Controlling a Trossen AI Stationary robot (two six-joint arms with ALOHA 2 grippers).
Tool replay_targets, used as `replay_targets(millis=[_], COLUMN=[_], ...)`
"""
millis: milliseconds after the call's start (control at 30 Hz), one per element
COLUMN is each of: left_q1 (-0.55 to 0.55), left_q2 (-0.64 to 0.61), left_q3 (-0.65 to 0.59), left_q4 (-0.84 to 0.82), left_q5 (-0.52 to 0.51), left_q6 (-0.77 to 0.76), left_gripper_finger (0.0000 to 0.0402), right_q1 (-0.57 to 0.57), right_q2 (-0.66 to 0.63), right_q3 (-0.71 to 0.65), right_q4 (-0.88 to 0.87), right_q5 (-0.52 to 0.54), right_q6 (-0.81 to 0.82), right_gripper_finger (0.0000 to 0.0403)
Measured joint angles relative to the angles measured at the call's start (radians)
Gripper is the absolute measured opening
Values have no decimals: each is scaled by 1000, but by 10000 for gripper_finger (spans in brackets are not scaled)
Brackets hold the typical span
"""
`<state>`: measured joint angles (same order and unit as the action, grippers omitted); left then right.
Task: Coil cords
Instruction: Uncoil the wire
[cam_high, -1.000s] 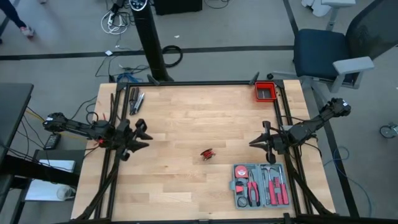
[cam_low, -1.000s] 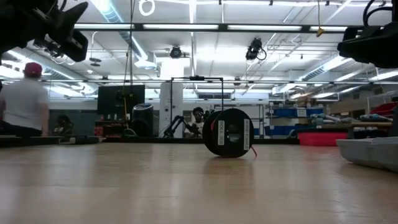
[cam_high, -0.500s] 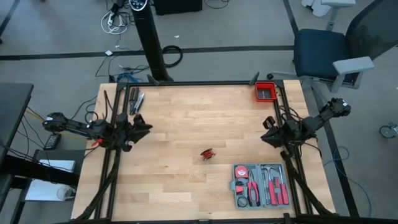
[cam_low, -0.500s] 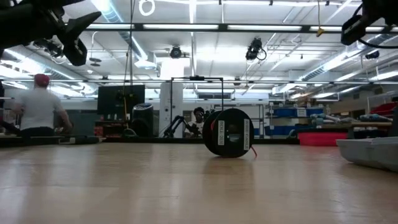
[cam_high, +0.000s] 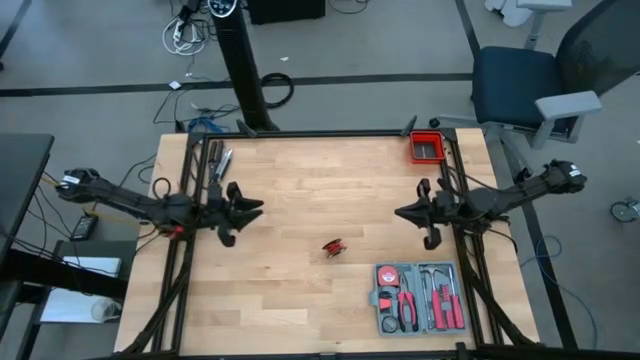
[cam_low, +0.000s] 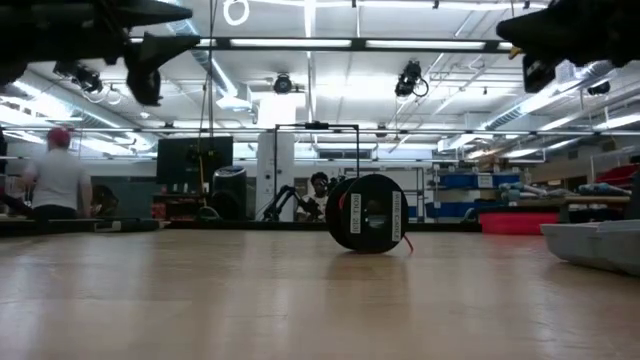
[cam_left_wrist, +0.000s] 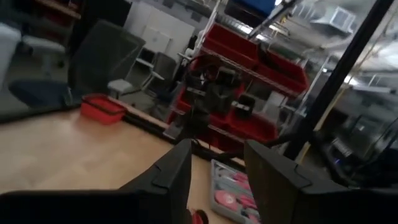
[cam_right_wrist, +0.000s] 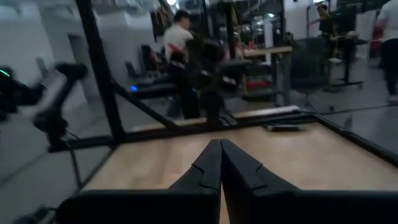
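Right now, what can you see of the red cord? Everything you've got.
The red cord sits wound on a small dark spool, a red and black bundle near the middle of the wooden table. The spool stands on its rim, flat face with a label toward the low camera, and a short red tail pokes out at its base. Nothing but the table touches it; both grippers are well away.

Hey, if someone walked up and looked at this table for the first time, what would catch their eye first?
Probably the small black spool of red cord, alone near the middle of the wooden table with nothing touching it. Then the two dark arms reaching in from either side above the table: the left claw open, the right claw shut, both empty. The grey tool case with red-handled tools sits at the near right corner.
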<state>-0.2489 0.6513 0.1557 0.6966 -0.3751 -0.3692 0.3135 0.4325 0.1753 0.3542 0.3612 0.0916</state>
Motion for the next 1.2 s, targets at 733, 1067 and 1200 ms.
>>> replay_targets(millis=[733, 1067, 1200], left_q1=[-2, 3, 14], left_q2=[556, 648, 648], left_q3=[425, 443, 443], left_q4=[-125, -63, 17], left_q5=[-3, -151, -152], left_q6=[-4, 127, 183], left_gripper_finger=[152, 152, 152], right_q1=[-323, -345, -362], right_q2=[522, 614, 670], right_q3=[350, 357, 357], right_q4=[-207, -148, -121], right_q5=[-418, -431, -441], right_q6=[-128, -139, -154], right_gripper_finger=[37, 26, 21])
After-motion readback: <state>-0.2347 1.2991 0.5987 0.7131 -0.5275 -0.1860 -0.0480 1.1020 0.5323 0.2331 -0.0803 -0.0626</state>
